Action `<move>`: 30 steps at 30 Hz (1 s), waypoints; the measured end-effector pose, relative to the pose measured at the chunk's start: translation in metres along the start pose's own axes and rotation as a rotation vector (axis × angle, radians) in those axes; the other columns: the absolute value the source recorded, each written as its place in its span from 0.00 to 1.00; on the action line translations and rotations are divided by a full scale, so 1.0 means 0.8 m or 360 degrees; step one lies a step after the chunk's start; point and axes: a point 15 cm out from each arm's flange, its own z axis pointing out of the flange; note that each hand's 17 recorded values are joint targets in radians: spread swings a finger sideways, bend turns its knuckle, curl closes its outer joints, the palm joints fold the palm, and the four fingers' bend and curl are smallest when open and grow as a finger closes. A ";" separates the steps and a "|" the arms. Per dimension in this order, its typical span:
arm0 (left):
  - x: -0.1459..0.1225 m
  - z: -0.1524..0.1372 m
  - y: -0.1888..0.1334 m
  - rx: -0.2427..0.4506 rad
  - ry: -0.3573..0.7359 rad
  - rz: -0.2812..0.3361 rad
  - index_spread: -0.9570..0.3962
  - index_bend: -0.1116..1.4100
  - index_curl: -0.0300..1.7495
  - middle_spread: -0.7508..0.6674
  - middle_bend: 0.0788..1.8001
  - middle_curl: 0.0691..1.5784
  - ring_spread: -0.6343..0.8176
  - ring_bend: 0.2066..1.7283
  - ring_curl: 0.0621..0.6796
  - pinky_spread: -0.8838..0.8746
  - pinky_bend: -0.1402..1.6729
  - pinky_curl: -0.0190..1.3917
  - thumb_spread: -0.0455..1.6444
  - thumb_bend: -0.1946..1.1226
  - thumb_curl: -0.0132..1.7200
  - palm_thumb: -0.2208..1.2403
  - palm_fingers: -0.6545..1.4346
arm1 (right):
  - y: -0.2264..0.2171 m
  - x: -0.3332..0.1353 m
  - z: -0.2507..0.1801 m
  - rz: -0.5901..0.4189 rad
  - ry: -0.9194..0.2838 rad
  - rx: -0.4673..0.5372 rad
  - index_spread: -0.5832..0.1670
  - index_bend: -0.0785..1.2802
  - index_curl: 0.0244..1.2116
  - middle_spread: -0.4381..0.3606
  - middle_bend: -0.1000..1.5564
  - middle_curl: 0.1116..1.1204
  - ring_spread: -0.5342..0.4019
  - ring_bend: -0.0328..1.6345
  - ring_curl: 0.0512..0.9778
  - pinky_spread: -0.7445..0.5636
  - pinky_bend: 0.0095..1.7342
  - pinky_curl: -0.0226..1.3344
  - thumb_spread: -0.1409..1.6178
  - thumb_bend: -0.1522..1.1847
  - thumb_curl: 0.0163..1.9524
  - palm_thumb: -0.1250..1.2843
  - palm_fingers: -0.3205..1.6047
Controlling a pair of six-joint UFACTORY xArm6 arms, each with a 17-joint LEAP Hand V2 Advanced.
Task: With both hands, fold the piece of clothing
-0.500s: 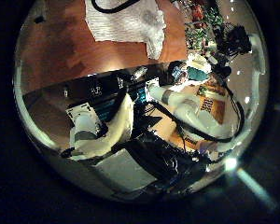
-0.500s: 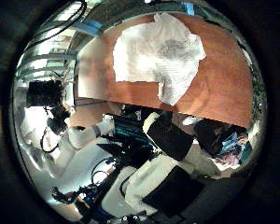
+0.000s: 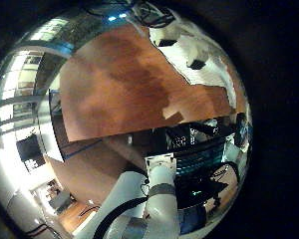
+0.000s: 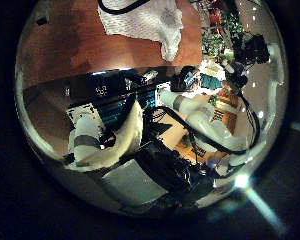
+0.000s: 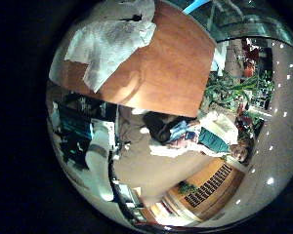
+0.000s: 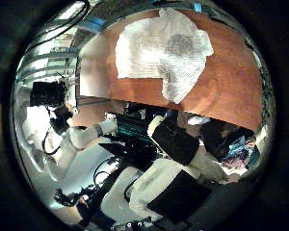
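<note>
A pale crumpled garment (image 6: 164, 53) lies spread flat on the wooden table (image 6: 231, 87), with one tapering end reaching toward the table's edge. It also shows in the right little finger side view as the garment (image 5: 107, 39) and in the left thumb side view as the garment (image 4: 145, 20). My right hand (image 6: 173, 144) hangs over the table, above the cloth, fingers relaxed and holding nothing. My left hand (image 4: 110, 135) is apart from the cloth, off the table's edge, with nothing in its fingers.
Bare table top (image 3: 130, 80) stretches wide on the left hand's little finger side. A leafy plant (image 5: 230, 93) stands beyond the table, away from the cloth. My right hand and the garment are on the same side of the table's edge.
Both palm views have shifted a little, so both hands have moved slightly. The garment lies as before, untouched.
</note>
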 end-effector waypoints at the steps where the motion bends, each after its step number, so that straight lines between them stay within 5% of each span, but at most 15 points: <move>1: 0.001 0.005 -0.002 -0.0011 -0.0012 0.0016 0.66 0.19 0.22 0.63 0.07 0.21 0.54 0.35 0.20 0.63 0.33 0.25 0.70 0.13 0.19 0.37 0.44 | 0.000 0.000 0.001 0.0002 -0.0001 -0.0004 0.23 0.19 0.26 0.41 0.22 0.25 0.49 0.44 0.14 0.73 0.39 0.04 0.82 0.10 0.14 0.45 0.34; 20: 0.029 0.088 -0.148 0.0133 -0.0279 0.0342 0.71 0.18 0.21 0.66 0.07 0.20 0.60 0.36 0.22 0.68 0.33 0.26 0.69 0.13 0.19 0.38 0.39 | 0.011 -0.004 0.016 0.0074 -0.0056 -0.0115 0.24 0.19 0.26 0.42 0.22 0.26 0.51 0.43 0.14 0.75 0.38 0.05 0.83 0.11 0.14 0.46 0.35; 30: 0.021 0.126 -0.177 0.0062 -0.0337 0.0402 0.72 0.18 0.20 0.66 0.07 0.20 0.61 0.36 0.23 0.68 0.34 0.26 0.66 0.13 0.19 0.37 0.38 | 0.030 -0.011 0.039 0.0168 -0.0090 -0.0217 0.24 0.19 0.26 0.43 0.22 0.26 0.51 0.43 0.15 0.75 0.38 0.06 0.84 0.11 0.14 0.47 0.35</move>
